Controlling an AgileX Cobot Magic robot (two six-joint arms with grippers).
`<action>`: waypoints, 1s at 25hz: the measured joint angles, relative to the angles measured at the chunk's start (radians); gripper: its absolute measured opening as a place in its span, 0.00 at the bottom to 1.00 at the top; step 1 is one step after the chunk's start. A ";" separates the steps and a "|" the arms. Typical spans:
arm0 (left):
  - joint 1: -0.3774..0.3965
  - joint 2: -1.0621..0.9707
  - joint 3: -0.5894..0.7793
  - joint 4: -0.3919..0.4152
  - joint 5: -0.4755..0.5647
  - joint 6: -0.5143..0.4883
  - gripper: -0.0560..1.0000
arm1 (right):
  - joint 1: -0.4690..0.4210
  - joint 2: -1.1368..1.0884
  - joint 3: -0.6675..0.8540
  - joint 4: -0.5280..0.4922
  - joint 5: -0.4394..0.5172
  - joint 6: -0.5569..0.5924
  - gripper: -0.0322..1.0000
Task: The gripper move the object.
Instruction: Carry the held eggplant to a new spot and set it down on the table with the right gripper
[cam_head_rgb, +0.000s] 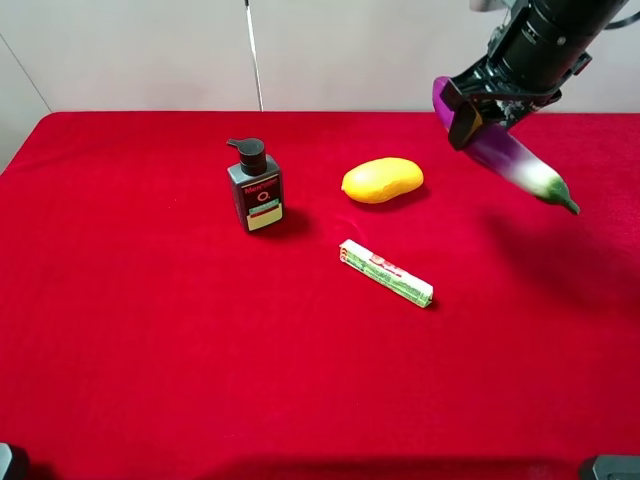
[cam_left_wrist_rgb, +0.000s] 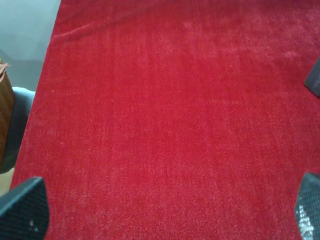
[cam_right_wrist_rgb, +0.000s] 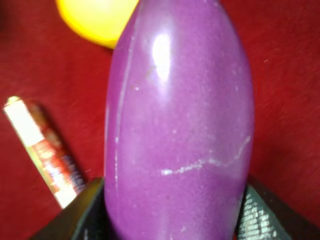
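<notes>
My right gripper (cam_head_rgb: 478, 112) is shut on the glossy purple eggplant (cam_head_rgb: 510, 155) and holds it in the air above the table's back right. The eggplant slopes down to the right, fading to white at its green stem tip. In the right wrist view the eggplant (cam_right_wrist_rgb: 180, 120) fills the frame between the black fingers (cam_right_wrist_rgb: 87, 215). My left gripper (cam_left_wrist_rgb: 165, 220) is open and empty over bare red cloth; only its two fingertips (cam_left_wrist_rgb: 22, 210) show. It is out of the exterior high view.
A yellow mango (cam_head_rgb: 382, 180) lies at the table's middle back. A green-and-white packet (cam_head_rgb: 386, 272) lies in front of it. A dark pump bottle (cam_head_rgb: 255, 187) stands to the left. The red cloth (cam_head_rgb: 150, 350) covers the table.
</notes>
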 joint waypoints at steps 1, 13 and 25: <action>0.000 0.000 0.000 0.000 0.000 0.000 0.98 | 0.017 -0.010 0.000 -0.003 0.011 0.020 0.41; 0.000 0.000 0.000 0.000 0.000 0.000 0.98 | 0.270 -0.064 0.000 -0.015 0.091 0.201 0.41; 0.000 0.000 0.000 0.000 0.000 0.000 0.98 | 0.515 -0.064 0.000 -0.014 0.069 0.362 0.41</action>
